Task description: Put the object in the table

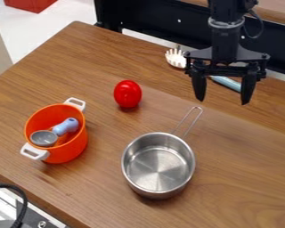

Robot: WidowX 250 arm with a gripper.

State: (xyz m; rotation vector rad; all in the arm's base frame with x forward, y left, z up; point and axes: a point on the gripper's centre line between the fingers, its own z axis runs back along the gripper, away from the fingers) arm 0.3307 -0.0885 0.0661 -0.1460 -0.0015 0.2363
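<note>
Round steel pan point(158, 169) on wood-grained table point(246, 178); black tapered fingers point(199, 85) apart.

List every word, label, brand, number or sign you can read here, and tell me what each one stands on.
None: no readable text shows on the orange pot, red object, metal pan, table or gripper.

Counted: one orange round pot with white handles point(67, 149), one grey-and-blue scoop point(65, 127), one glossy red ovoid point(128, 94), one silver metal saucepan point(158, 168), one white-and-blue pronged utensil point(176, 58).
</note>
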